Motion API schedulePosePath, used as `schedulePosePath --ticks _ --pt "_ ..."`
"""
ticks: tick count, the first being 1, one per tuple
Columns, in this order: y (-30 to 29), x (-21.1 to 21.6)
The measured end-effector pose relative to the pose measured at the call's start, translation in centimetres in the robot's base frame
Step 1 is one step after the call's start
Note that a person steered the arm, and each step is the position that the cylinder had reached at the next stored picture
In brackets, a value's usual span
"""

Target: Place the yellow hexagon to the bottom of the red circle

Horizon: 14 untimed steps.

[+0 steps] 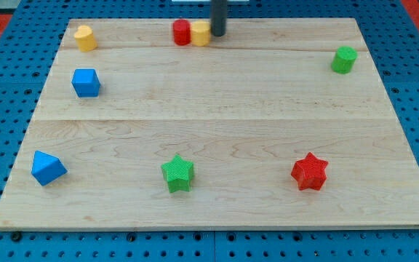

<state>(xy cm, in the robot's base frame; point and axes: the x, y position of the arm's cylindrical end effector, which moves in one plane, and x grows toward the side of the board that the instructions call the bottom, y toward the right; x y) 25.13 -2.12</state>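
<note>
The yellow hexagon (201,33) sits near the view's top edge of the wooden board, touching the right side of the red circle (182,32). My tip (217,33) is just to the right of the yellow hexagon, touching or nearly touching it. The rod rises out of the view's top.
A second yellow block (85,37) lies at the top left. A blue cube (86,83) sits below it. A blue wedge-like block (47,168) is at the bottom left. A green star (177,173), a red star (310,172) and a green circle (344,60) are also on the board (217,116).
</note>
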Motion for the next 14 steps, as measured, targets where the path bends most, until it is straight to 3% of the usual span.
schedulePosePath --ticks 1,3,4,5,7,8,9,10,11,12,14 --pt "-6.2 2.2" --pt "2.3 1.6" --pt "-3.2 -4.8" --pt "-8.4 -5.8" --pt "-11.4 -2.0" --pt "-8.4 -3.8" --pt "-3.3 -0.5" --pt "-2.8 1.5" --pt "4.0 3.0" --pt "1.6 5.6" --pt "-8.8 2.7"
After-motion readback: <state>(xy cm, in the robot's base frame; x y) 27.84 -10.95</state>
